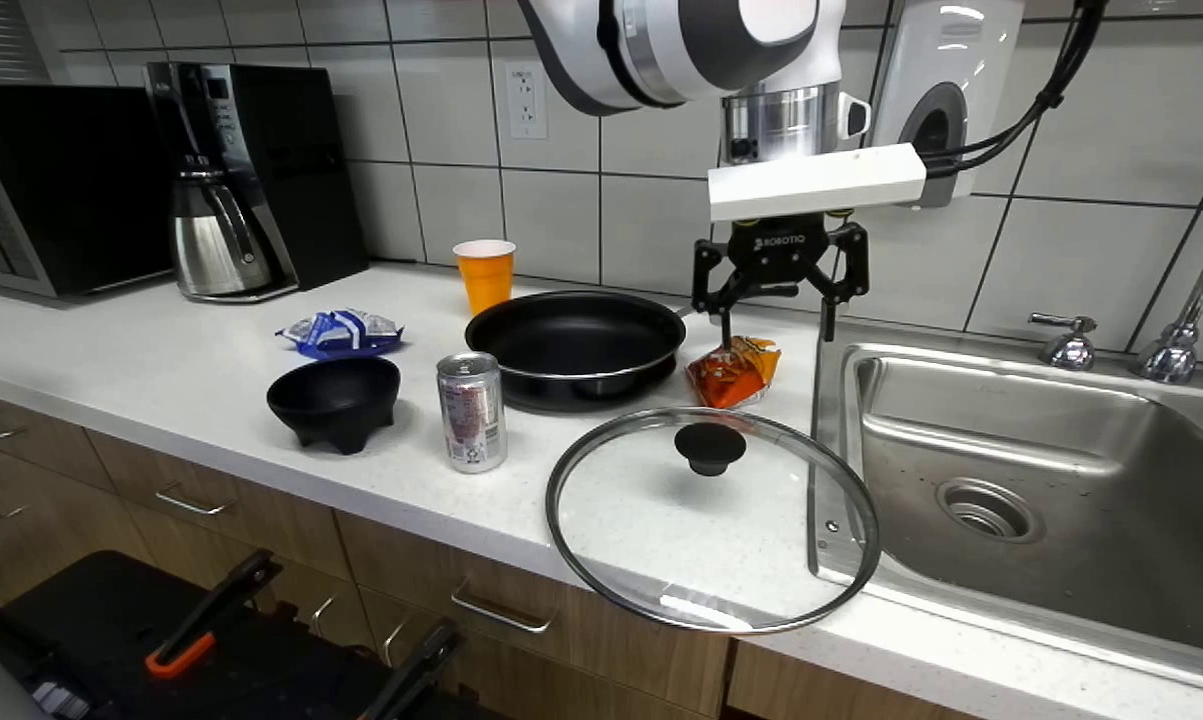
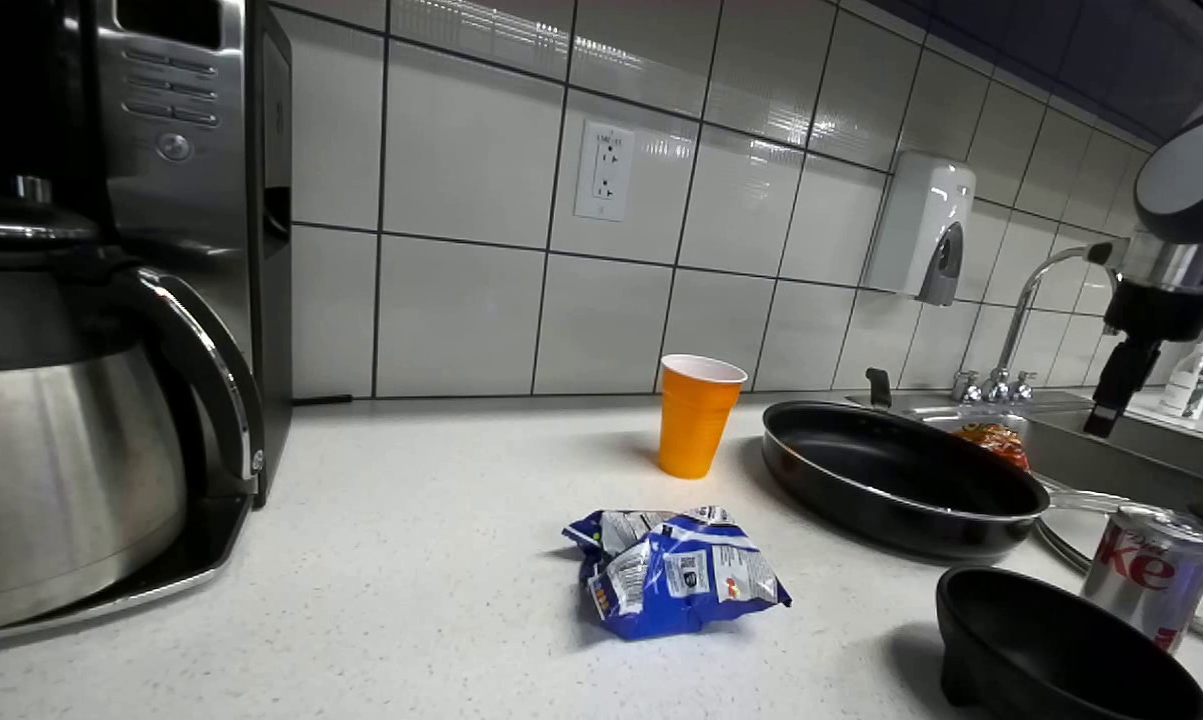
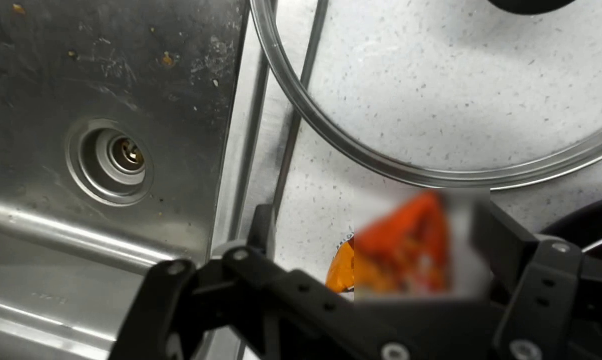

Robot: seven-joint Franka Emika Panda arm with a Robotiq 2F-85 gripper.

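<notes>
My gripper (image 1: 777, 340) points down with its fingers wide apart and nothing held between them. In an exterior view it hangs over the right part of the counter, by the sink edge. Below it lies a crumpled orange-and-red snack bag (image 1: 733, 374). From the wrist view the bag (image 3: 401, 240) shows between the fingers, partly blurred, its lower part cut off by the gripper body. Another exterior view puts the gripper (image 2: 1101, 425) above counter height, clear of the bag (image 2: 996, 440). A glass lid (image 1: 711, 447) with a black knob lies just in front of the bag.
Left of the bag sits a black frying pan (image 1: 576, 340). Farther left stand a silver can (image 1: 472, 415), a black footed bowl (image 1: 333, 395), a blue snack bag (image 1: 341, 335) and an orange cup (image 1: 484, 277). The steel sink (image 1: 1011, 440) borders the right; a coffee maker (image 1: 281, 170) stands far left.
</notes>
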